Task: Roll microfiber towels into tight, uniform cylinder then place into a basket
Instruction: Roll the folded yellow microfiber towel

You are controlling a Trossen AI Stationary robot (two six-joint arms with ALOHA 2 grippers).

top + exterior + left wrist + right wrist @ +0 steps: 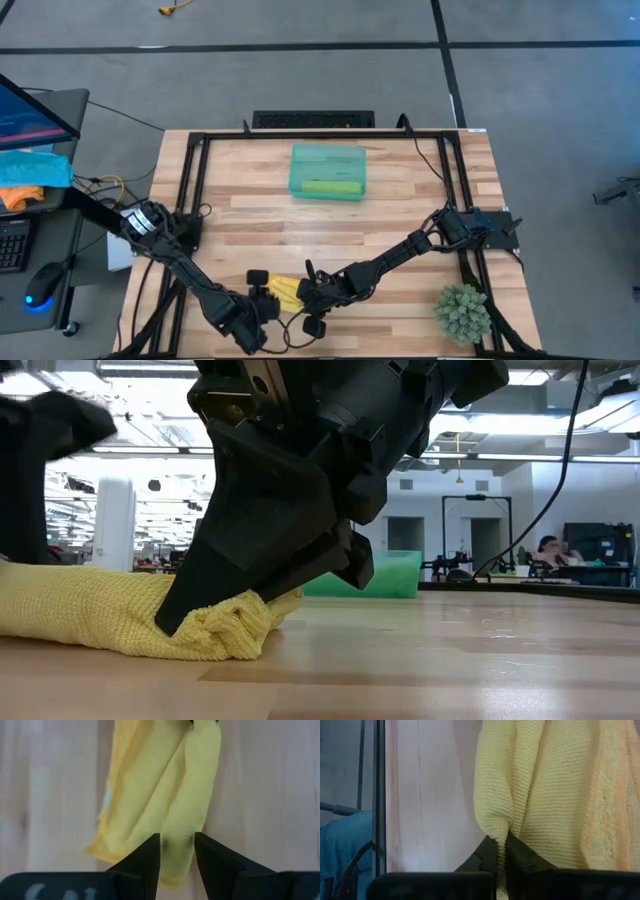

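The yellow towel (285, 293) lies bunched at the table's (400, 215) near edge, its long axis running left to right. The basket (328, 171) at the far middle holds the rolled green towel (331, 187). My right gripper (501, 851) pinches the yellow towel's right end; my left gripper (176, 854), fingers slightly apart, straddles its left end.

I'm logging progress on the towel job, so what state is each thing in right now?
yellow towel: loosely bunched near the table's front edge, not yet a tight cylinder.
green towel: rolled, lying inside the basket.
basket: upright at the back of the table.
right pincer: shut on a fold of the yellow towel.
left pincer: fingers apart over the yellow towel's other end.
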